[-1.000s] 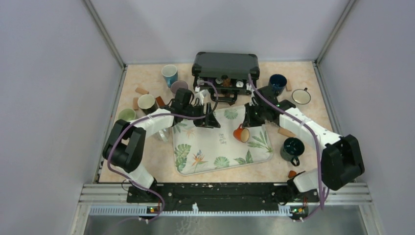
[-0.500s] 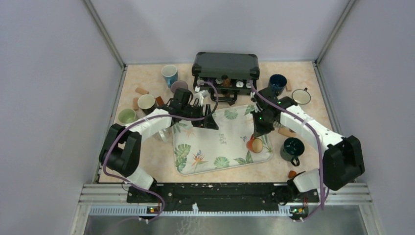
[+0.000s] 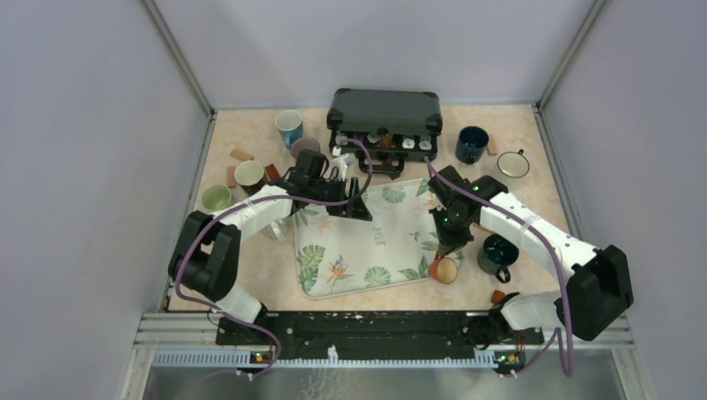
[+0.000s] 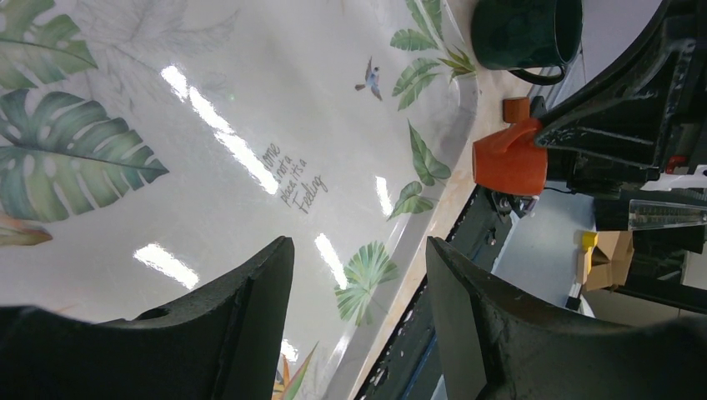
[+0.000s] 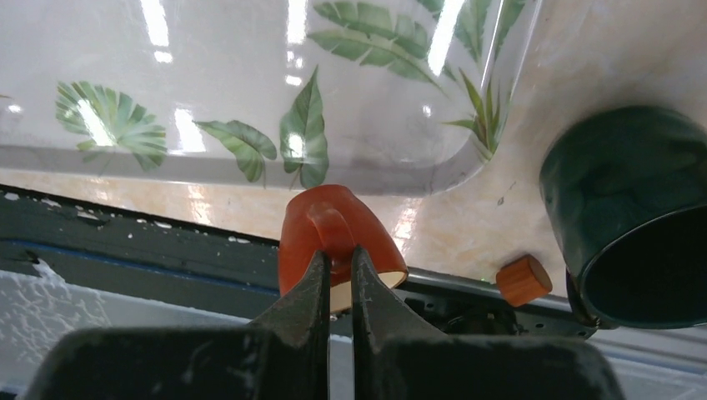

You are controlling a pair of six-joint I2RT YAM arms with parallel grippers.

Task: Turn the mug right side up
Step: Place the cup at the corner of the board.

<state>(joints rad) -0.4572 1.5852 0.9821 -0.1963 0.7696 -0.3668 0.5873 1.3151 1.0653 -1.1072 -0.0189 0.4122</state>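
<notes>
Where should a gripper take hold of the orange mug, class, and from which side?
By its handle, from the handle's side: that thin loop stands out from the orange mug and is slim enough to pinch, as the right gripper does now. The round body looks too wide for a sure hold.

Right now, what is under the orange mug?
Bare beige table, beside the near edge of the leafy tray. The orange mug, pinched by its handle in the right tool, hides whether it touches the table.
</notes>
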